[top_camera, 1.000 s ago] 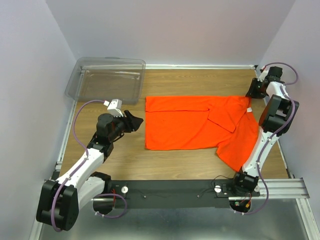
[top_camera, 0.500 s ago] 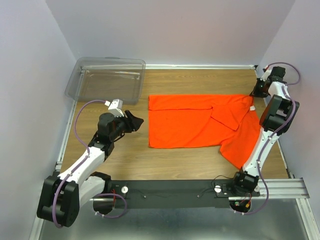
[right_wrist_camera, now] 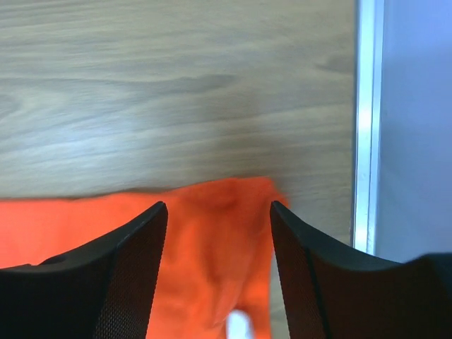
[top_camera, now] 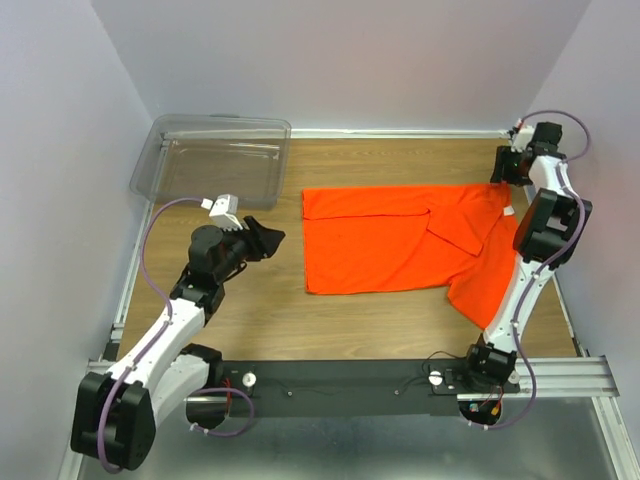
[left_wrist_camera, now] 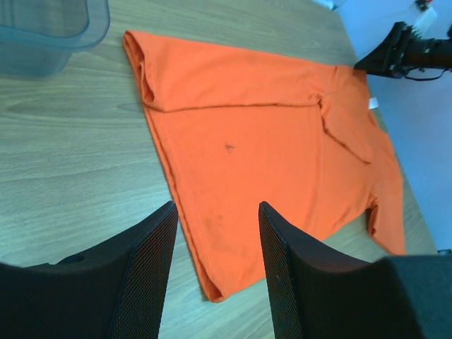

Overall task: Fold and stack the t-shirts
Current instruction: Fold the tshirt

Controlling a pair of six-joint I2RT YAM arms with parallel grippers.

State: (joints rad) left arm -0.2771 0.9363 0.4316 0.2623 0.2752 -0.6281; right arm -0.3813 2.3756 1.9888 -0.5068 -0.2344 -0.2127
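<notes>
Right wrist view is showing the right hand [right_wrist_camera: 217, 208] standing wide and holding nothing, hovering over the shirt's [right_wrist_camera: 212, 233] far right corner near the table's [right_wrist_camera: 176, 85] right edge. The shirt is lying half folded on the table's right side, its near right part trailing askew beside the right arm [top_camera: 545, 225]. The left hand [top_camera: 262, 238], also wide and empty, is hanging well apart from it. That crooked part is risking a lopsided fold, and the arm could be dragging cloth along when pulling away.
</notes>
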